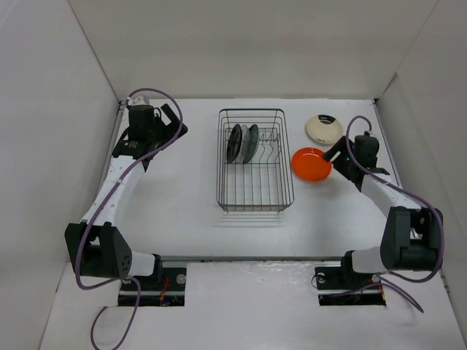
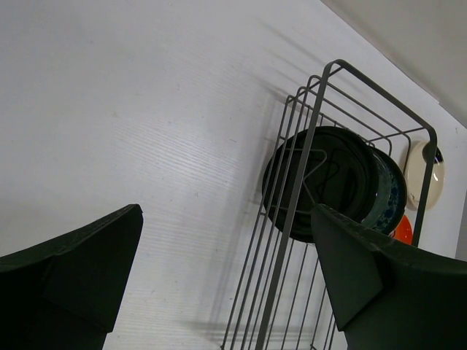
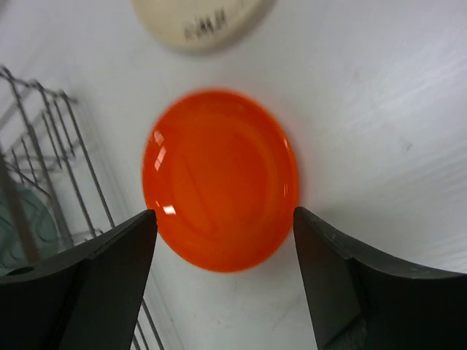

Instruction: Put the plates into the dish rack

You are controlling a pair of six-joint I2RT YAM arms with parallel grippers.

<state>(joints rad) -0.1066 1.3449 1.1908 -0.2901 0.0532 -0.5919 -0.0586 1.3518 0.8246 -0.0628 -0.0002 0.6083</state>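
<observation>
Both arms are bolted at the near edge of the worktop [image 1: 190, 211]. The left arm is stretched forward along the left side, and its hand [image 2: 226, 211] is turned toward the dish rack [image 1: 254, 160]. Its fingers are spread fully apart and nothing is held between them. The right arm is folded at the elbow and angled inward. Its hand [image 3: 225, 215] is held over the orange plate [image 1: 311, 164] with the fingers parted wide, and nothing is gripped.

The orange plate is laid flat on the worktop just beside the rack's right side. Open worktop is seen between the left hand and the rack's left side, and in front of the rack.

In the rack's far-left part, three plates are stood on edge close together: a black plate [image 1: 233, 144], a grey-white plate [image 1: 244, 142] and a teal plate [image 1: 254, 138]. Farther back, a cream plate [image 1: 324, 129] with a dark mark is laid flat near the rack's far right corner, apart from the orange plate. The worktop is enclosed by white walls [image 1: 248, 51] on the left, far and right sides.
</observation>
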